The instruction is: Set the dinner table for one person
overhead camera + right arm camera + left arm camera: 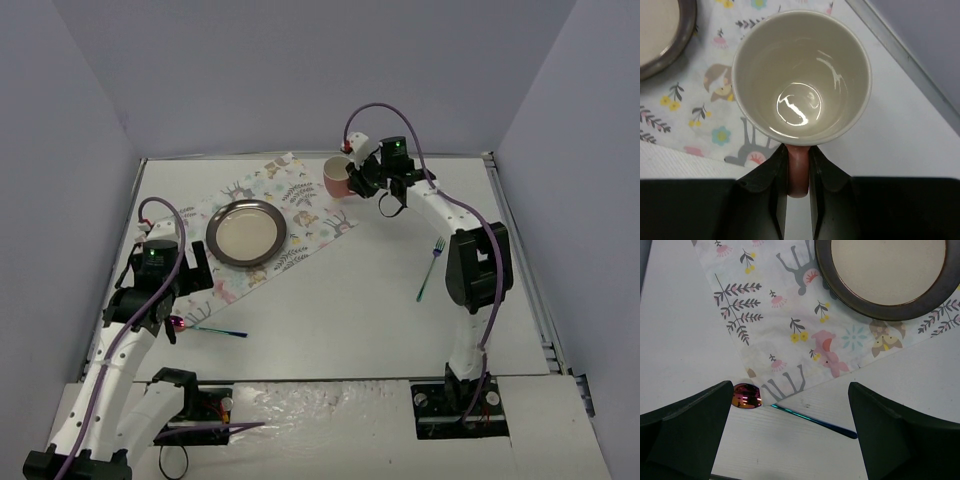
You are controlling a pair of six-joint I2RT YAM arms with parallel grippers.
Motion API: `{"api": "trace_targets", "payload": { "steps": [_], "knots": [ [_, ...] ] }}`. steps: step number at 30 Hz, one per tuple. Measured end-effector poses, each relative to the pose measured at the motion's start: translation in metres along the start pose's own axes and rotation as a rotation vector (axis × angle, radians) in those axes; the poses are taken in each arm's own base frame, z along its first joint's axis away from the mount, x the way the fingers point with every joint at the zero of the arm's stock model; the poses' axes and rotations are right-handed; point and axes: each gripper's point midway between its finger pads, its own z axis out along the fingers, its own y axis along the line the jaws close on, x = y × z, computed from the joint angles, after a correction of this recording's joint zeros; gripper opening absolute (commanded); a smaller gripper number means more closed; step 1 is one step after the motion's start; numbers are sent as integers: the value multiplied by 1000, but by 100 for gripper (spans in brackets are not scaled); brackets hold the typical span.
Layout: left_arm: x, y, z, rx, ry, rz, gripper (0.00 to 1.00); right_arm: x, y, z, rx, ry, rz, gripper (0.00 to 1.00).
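Observation:
On the white dinner table (340,300) lies an animal-print placemat (300,205) with a dark-rimmed plate (246,232) on it. My right gripper (358,175) is shut on the handle (798,170) of a pink mug (336,176) with a cream inside (801,77), over the placemat's far right corner. My left gripper (178,318) is open above an iridescent spoon (790,410); the spoon's bowl (747,396) lies by the left finger at the placemat's near corner. A teal fork (431,268) lies on the table at the right.
Grey walls enclose the table on three sides. A metal rail (520,240) runs along the table's right edge. The right arm's body (475,265) stands just right of the fork.

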Motion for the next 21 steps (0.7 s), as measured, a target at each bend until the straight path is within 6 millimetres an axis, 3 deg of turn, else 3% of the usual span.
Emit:
{"api": "trace_targets", "payload": {
  "steps": [5,9,12,21],
  "knots": [
    [0,1,-2,-2,-6,3,97,-52,2,25,9,-115,-39,0],
    [-3,3,-5,-4,-27,5,97,-74,4,54,12,-166,-56,0],
    [-7,4,-8,-3,-47,4,97,-75,7,77,9,-172,-55,0],
    [-8,4,-6,-2,-60,13,97,-48,18,135,2,-127,-44,0]
  ]
}}
